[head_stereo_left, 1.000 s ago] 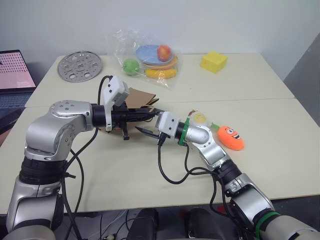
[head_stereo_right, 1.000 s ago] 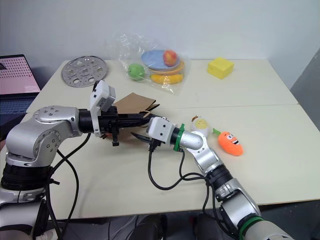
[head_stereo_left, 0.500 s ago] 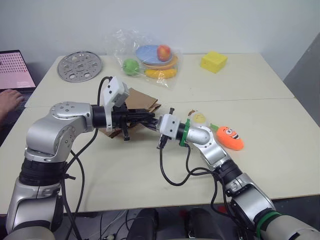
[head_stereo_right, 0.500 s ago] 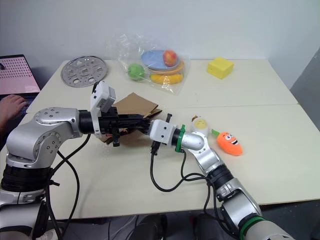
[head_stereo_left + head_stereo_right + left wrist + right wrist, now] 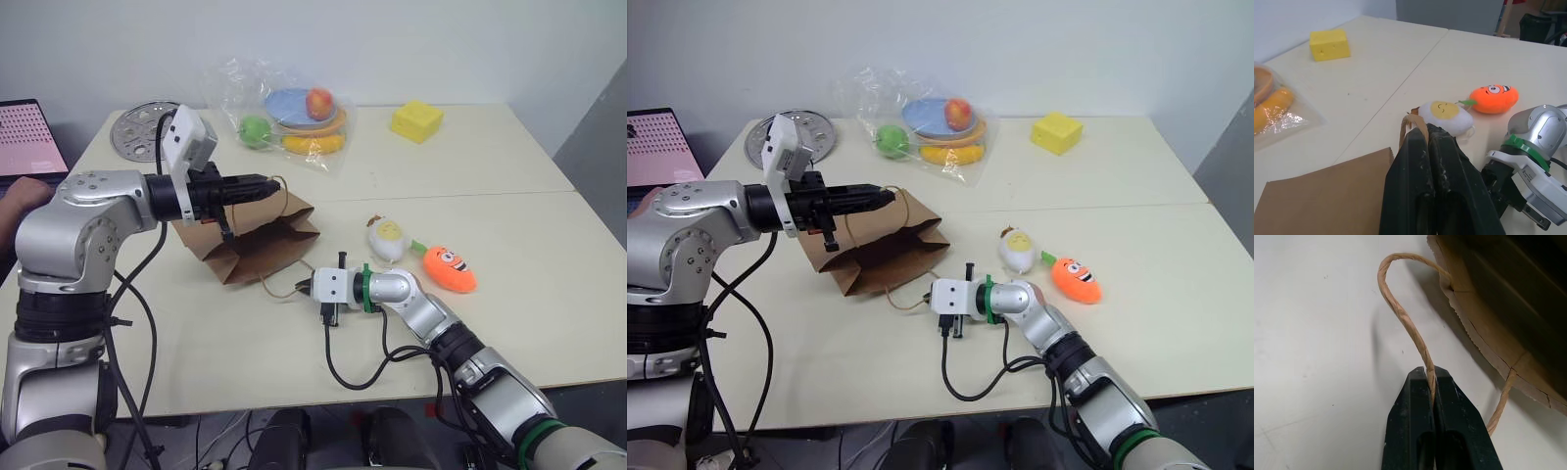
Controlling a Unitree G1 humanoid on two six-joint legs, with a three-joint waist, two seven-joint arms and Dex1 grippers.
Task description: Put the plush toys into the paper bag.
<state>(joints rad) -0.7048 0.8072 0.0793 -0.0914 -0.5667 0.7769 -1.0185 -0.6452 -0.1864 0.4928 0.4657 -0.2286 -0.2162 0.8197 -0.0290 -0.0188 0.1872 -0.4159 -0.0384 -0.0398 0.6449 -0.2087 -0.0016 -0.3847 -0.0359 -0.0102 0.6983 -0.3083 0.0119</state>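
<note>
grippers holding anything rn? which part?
Both hold the brown kraft paper bag by its twine handles: left gripper shut on the raised handle, right gripper on the handle near the table.

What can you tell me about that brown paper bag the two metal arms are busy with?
The paper bag is brown kraft paper, creased, with a serrated rim and thin twine loop handles. It lies on the pale table with its mouth toward the robot, pulled open. The left gripper is shut on the upper twine handle, lifting that side. The right gripper is shut on the lower twine handle, holding it low by the table. Its inside looks dark; no contents can be made out.
</note>
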